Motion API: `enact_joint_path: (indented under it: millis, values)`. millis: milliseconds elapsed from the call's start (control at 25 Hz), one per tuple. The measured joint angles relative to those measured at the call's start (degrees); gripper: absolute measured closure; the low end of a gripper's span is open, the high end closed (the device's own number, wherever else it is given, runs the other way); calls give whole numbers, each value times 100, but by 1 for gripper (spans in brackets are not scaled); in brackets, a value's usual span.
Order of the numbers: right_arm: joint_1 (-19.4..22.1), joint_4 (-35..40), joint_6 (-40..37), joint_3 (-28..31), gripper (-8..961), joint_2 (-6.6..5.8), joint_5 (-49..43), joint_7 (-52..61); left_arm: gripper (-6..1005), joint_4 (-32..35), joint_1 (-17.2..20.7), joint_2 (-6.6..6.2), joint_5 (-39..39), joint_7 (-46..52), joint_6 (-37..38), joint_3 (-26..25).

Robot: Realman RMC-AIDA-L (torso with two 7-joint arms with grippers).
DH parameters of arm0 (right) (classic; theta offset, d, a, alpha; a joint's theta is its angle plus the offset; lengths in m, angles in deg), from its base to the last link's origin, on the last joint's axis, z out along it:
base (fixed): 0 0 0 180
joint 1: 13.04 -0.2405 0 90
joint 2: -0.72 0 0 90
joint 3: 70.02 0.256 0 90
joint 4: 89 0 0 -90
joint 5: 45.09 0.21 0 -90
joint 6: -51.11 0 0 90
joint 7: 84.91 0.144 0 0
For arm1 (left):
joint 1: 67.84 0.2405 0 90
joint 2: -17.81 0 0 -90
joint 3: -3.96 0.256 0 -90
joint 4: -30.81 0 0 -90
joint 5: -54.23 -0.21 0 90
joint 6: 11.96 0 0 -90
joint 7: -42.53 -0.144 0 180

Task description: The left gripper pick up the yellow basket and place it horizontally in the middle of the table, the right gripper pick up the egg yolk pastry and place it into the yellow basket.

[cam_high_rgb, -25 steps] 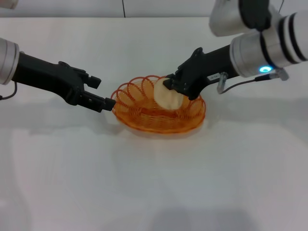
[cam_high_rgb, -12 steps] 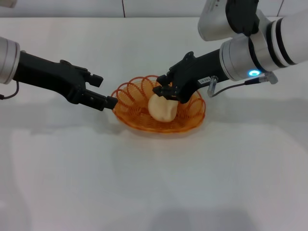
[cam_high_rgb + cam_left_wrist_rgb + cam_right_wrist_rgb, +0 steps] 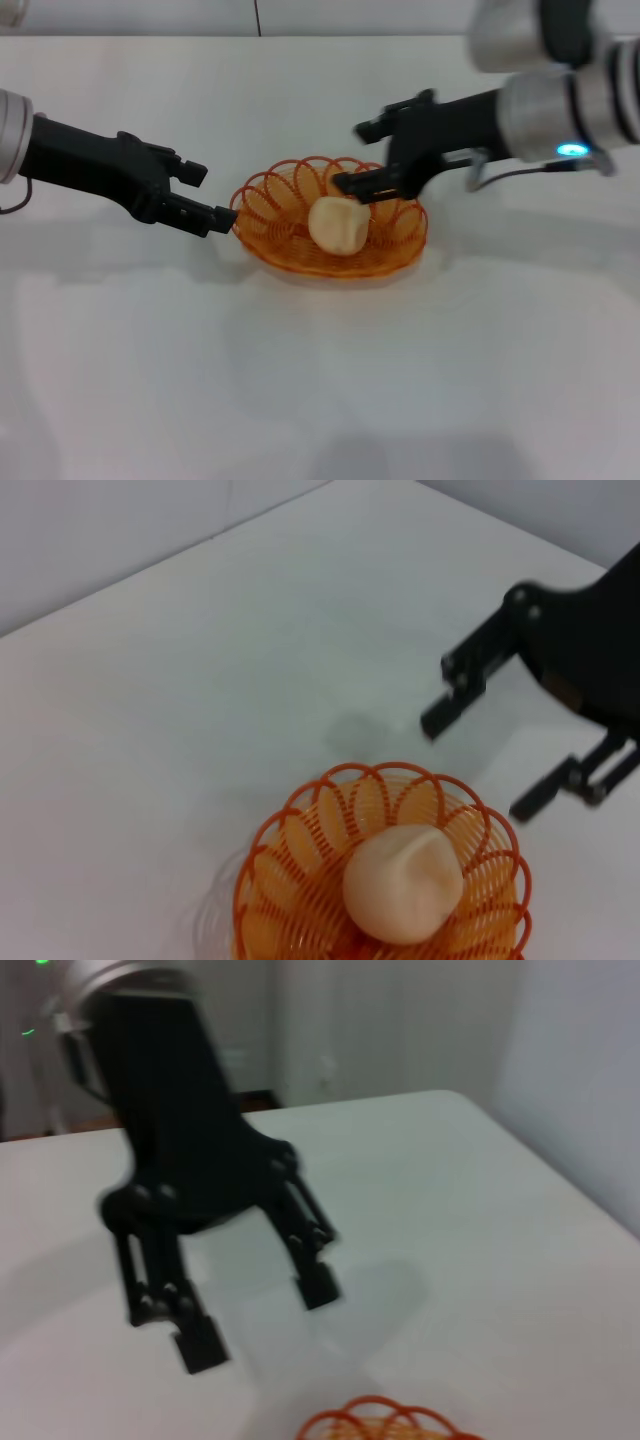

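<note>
The yellow basket lies on the white table near its middle. The egg yolk pastry rests inside the basket, free of any gripper. My right gripper is open and empty, just above the basket's far right rim. My left gripper is open and empty, its lower finger close beside the basket's left rim. The left wrist view shows the basket, the pastry and the open right gripper. The right wrist view shows the open left gripper and a bit of basket rim.
The table's far edge meets a wall at the back. Plain white tabletop lies in front of the basket and to both sides.
My right gripper lowered the pastry into the basket, let it go, opened, and drew back up and right. My left gripper stayed close beside the rim.
</note>
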State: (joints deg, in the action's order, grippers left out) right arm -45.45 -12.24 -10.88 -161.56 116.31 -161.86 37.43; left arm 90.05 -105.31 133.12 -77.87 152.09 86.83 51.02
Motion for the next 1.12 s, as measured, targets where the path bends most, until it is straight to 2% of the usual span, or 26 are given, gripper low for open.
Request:
enact_joint_path:
  millis: [40,80,160,320,520,800,1120]
  values:
    - [185,151,-7,68,409,-3,1,-11,138,7,19,0,6,-32,-1,-1]
    - [185,151,-7,68,375,-3,1,-11,138,11,32,-1,10,-53,-3,-4]
    - [765,520,-47,206,308,-12,151,-197,138,18,87,-7,47,-121,-11,-9]
    - [1248,731,-273,416,174,-28,611,-601,138,23,239,-49,184,-297,4,-21]
    - [1645,765,-798,691,134,-44,1020,-1086,138,57,382,-78,310,-576,35,-31]
    - [1822,723,-985,725,134,-51,1284,-1552,138,76,579,-94,659,-1049,13,-32]
    - [1697,667,-948,729,134,-54,1239,-1577,138,37,431,18,809,-1387,160,30]
